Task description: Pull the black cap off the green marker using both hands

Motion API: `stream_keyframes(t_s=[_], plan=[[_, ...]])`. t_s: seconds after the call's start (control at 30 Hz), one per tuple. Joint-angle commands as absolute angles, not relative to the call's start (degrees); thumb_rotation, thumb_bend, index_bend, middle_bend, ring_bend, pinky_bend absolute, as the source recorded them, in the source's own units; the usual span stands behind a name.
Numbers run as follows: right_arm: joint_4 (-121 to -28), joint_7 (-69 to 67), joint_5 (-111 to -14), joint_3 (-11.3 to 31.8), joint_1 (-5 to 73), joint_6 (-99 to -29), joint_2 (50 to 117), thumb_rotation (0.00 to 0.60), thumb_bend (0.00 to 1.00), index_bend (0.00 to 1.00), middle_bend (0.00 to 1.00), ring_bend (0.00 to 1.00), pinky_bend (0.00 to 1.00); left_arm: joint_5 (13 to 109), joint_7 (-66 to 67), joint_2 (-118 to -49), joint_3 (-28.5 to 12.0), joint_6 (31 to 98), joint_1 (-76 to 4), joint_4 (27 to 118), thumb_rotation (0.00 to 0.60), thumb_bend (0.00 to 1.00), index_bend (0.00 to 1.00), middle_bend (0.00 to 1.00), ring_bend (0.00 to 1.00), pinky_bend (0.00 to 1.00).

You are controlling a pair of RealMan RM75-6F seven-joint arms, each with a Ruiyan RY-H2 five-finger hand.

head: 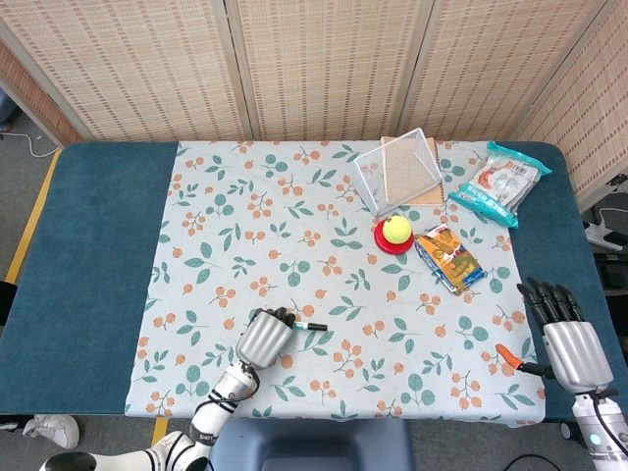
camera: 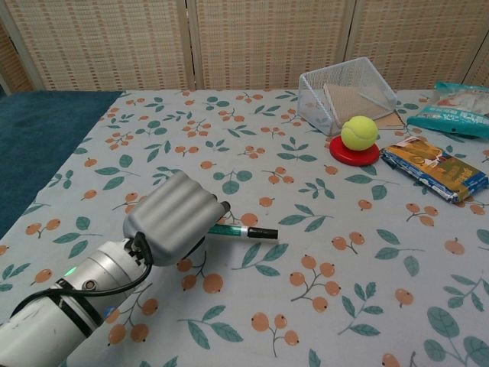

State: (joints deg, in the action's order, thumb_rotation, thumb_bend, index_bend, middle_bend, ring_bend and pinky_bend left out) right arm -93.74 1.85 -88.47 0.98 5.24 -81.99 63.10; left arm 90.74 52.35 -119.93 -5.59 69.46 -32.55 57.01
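1. Head view: the left hand [head: 264,337] is gripping the green marker [head: 305,325] at the cloth's near edge; the right hand [head: 567,337] is hovering empty, fingers spread.
2. Chest view: only the left hand [camera: 176,218] is showing, its fingers wrapping the green marker [camera: 233,229], whose black cap [camera: 262,232] is pointing rightward.

Silver ribbed hands [camera: 174,216] (black fingers), white forearms.

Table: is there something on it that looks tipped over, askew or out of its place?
Yes. The wire mesh basket lies tipped on its side at the far side of the table, its opening facing sideways, over a brown board. Just in front of it, the tennis ball sits on a red disc, an unusual perch. Nothing looks spilled or damaged.
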Motion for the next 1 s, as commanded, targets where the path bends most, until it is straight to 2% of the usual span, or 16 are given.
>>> stream_keyframes(t_s=[0.03, 0.07, 0.13, 0.2, 0.27, 0.33, 0.53, 0.77, 1.0], plan=[[-93.97, 1.2, -89.55, 0.69, 5.17, -82.64, 64.51, 0.323, 0.16, 0.0, 0.0, 0.0, 0.0, 92.15, 50.25, -120.17, -4.93, 72.34, -32.13, 57.27, 0.6, 0.51, 0.85, 0.92, 0.79, 0.96], [-94.01, 1.51, -90.04, 0.51, 5.21, -82.71, 65.17, 0.332, 0.16, 0.0, 0.0, 0.0, 0.0, 92.36, 50.05, -120.1, -4.91, 73.07, -31.97, 57.93, 0.6, 0.54, 0.88, 0.96, 0.81, 0.97], [-94.73, 2.68, -90.7, 0.18, 5.42, -82.44, 67.08, 0.392, 0.16, 0.0, 0.0, 0.0, 0.0, 92.72, 51.12, -119.51, -5.03, 74.56, -31.59, 60.49, 0.6, 0.55, 0.9, 0.98, 0.82, 0.97], [-96.0, 4.59, -91.2, 0.43, 6.06, -82.01, 69.13, 0.497, 0.16, 0.01, 0.0, 0.0, 0.0, 92.52, 53.54, -118.55, -5.41, 75.09, -31.29, 64.01, 0.6, 0.55, 0.9, 0.99, 0.83, 0.98], [-97.72, 7.31, -91.56, 1.02, 7.45, -80.62, 71.38, 0.56, 0.16, 0.09, 0.0, 0.0, 0.0, 91.78, 56.83, -117.15, -6.04, 74.97, -31.04, 69.0, 0.6, 0.55, 0.9, 1.0, 0.83, 0.98], [-99.35, 11.15, -91.42, 2.15, 9.15, -79.03, 73.83, 0.599, 0.16, 0.19, 0.0, 0.0, 0.0, 91.14, 59.99, -115.95, -6.64, 74.81, -30.91, 73.15, 0.6, 0.56, 0.91, 1.0, 0.83, 0.98], [-99.96, 18.15, -88.64, 5.72, 14.42, -73.66, 81.74, 0.6, 0.16, 0.33, 0.0, 0.0, 0.0, 87.79, 64.45, -114.51, -7.85, 73.95, -30.14, 81.26, 0.6, 0.56, 0.91, 1.0, 0.83, 0.98], [-95.98, 16.45, -88.59, 7.44, 17.54, -73.34, 89.56, 0.6, 0.16, 0.41, 0.0, 0.0, 0.0, 86.3, 66.65, -115.44, -7.03, 73.5, -29.94, 85.6, 0.6, 0.56, 0.91, 1.0, 0.83, 0.98], [-95.51, 12.31, -87.99, 7.09, 18.29, -73.5, 91.8, 0.6, 0.17, 0.43, 0.01, 0.0, 0.0, 86.57, 68.18, -116.68, -5.81, 73.14, -30.25, 85.9, 0.6, 0.56, 0.91, 1.0, 0.83, 0.98]])
